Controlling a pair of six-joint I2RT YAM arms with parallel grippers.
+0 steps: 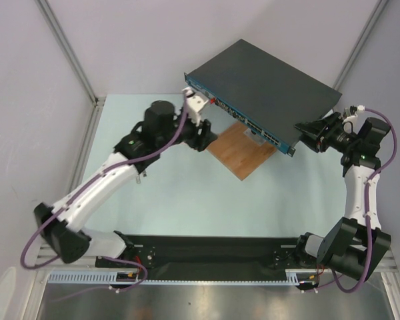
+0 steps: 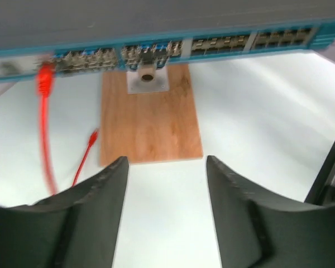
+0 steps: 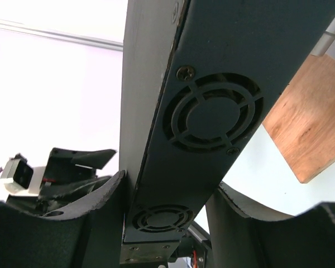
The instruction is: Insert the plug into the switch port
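Apparently done: red plug (image 2: pixel 44 78) in switch (image 2: pixel 156 22) port, ahead-left of released left tool (image 2: pixel 166 162); right tool (image 3: pixel 170 181) clamps switch; next, withdraw.

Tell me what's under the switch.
A wooden board with a small grey mount reaches under the switch; its far end and anything further back are covered.

Brown wooden board (image 2: pixel 151 123) flat on pale table (image 1: pixel 187 200); small grey bracket (image 2: pixel 148 84) at board's far end.
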